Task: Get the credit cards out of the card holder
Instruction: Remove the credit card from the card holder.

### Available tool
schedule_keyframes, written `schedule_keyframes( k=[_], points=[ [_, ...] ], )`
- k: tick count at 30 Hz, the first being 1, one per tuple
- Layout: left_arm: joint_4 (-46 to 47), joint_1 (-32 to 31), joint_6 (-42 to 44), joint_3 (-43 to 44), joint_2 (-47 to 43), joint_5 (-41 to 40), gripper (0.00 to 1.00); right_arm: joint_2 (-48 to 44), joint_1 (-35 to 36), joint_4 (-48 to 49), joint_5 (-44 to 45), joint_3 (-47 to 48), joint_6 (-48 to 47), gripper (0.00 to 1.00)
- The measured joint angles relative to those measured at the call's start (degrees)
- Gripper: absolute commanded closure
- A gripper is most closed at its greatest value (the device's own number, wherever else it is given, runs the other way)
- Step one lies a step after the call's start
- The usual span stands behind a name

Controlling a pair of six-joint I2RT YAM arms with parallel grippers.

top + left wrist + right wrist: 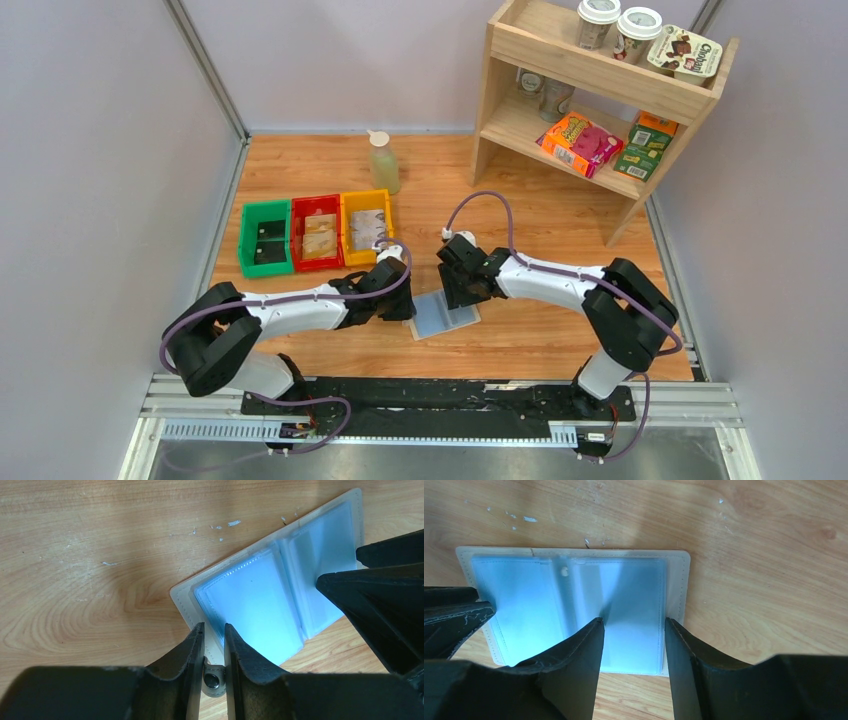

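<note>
The card holder (447, 316) lies open on the wooden table, pale blue-grey inside up, between both grippers. My left gripper (214, 627) is shut on its clasp tab (213, 679) at the beige edge; the holder (260, 600) stretches away from it. My right gripper (634, 622) is open, its fingers straddling the right panel of the holder (574, 595) and close above it. No card shows in the pockets. Credit cards lie in the bins: black (268, 241), tan-gold (319, 238), silvery grey (368, 229).
Green (246, 240), red (297, 222) and yellow (346, 213) bins stand in a row behind the left arm. A bottle (383, 162) stands behind them. A wooden shelf (600, 90) with cups and boxes stands at the back right.
</note>
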Motion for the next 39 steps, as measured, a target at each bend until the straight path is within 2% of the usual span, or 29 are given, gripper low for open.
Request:
schedule_keyframes(
  k=[10,21,30,35,39],
  points=[
    [0.00,0.00,0.00,0.00,0.00,0.00,0.72,0.07,-0.15,1.03,-3.48,-0.13,-1.03,0.60],
    [0.02,0.00,-0.04,0.00,0.00,0.09,0.72,-7.32,-0.39,6.43,-13.22,-2.43,-0.94,0.60],
    [0.90,0.00,-0.66,-0.52,-0.17,0.17,0.72,-5.46,-0.28,12.79,-21.68,-2.86,0.76,0.59],
    [1.51,0.00,-1.53,-1.40,-1.07,0.11,0.69,-1.81,-0.28,13.22,-22.16,-3.06,1.36,0.59],
    [0.44,-0.04,-1.75,-2.14,-3.23,-0.57,0.67,-0.79,-0.28,11.32,-19.06,-3.06,1.66,0.59]
  ],
)
